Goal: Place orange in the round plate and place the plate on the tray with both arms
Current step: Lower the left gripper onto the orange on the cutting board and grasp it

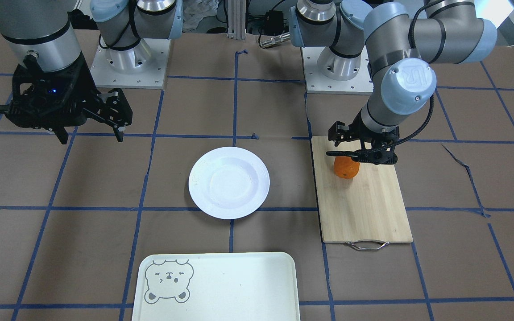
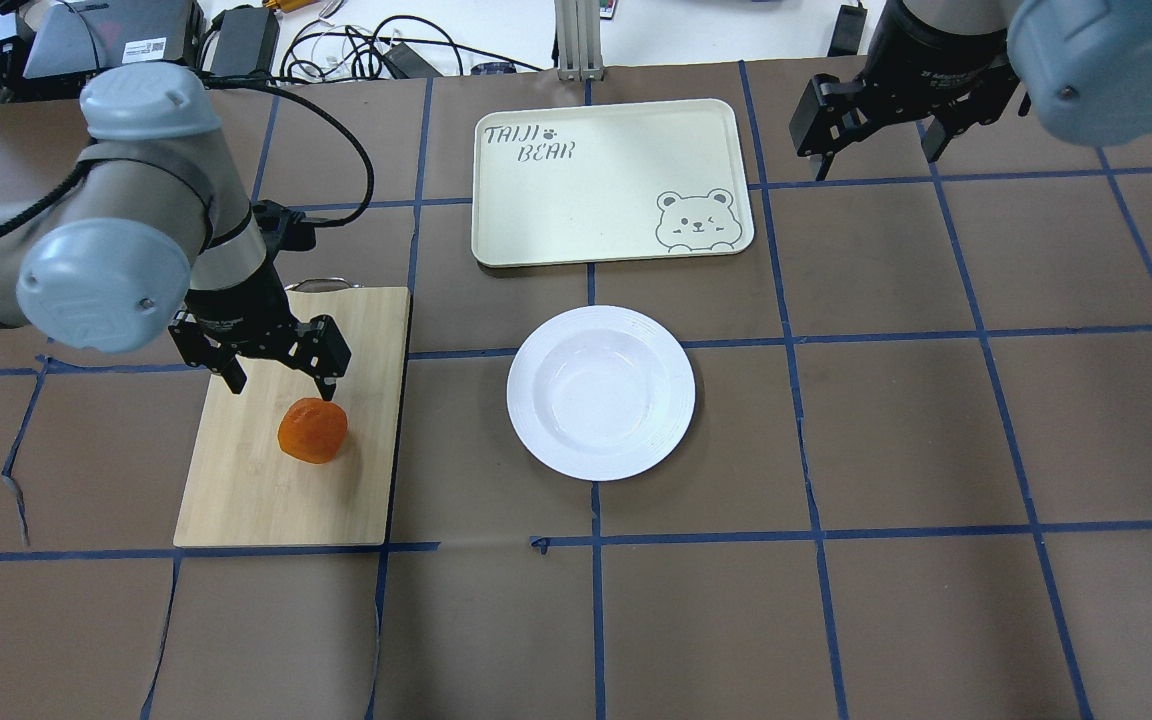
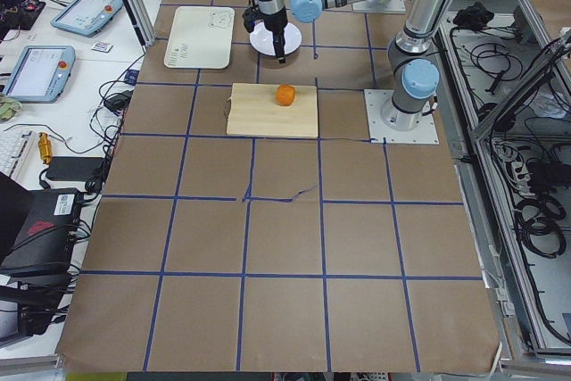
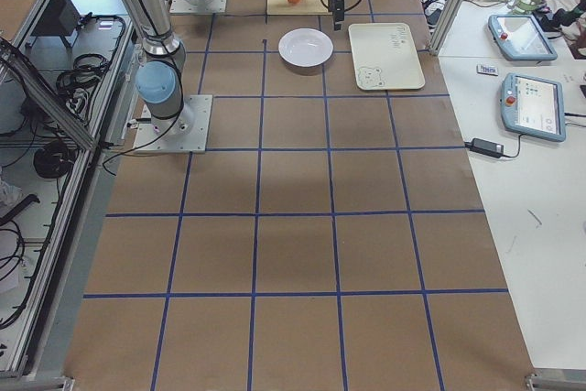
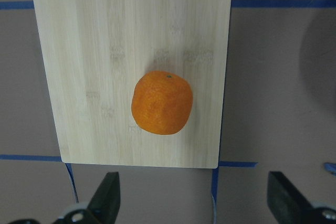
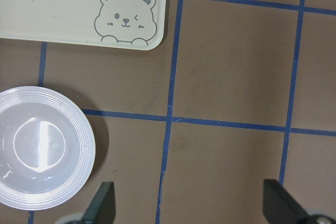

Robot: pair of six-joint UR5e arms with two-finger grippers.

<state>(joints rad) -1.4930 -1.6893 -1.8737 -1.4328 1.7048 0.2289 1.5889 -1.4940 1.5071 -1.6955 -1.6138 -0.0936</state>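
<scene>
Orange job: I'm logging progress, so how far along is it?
Nothing is done yet. In hand: the open left tool hovers by the orange on the cutting board. Remaining: orange into the empty round plate, then plate onto the tray; the right tool hangs open.

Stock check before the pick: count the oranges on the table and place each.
1. The orange lies on the bamboo cutting board, near the open left gripper; no other shows.

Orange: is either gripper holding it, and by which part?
Neither. The orange lies free on the cutting board; left gripper open near it, right gripper open and empty.
</scene>
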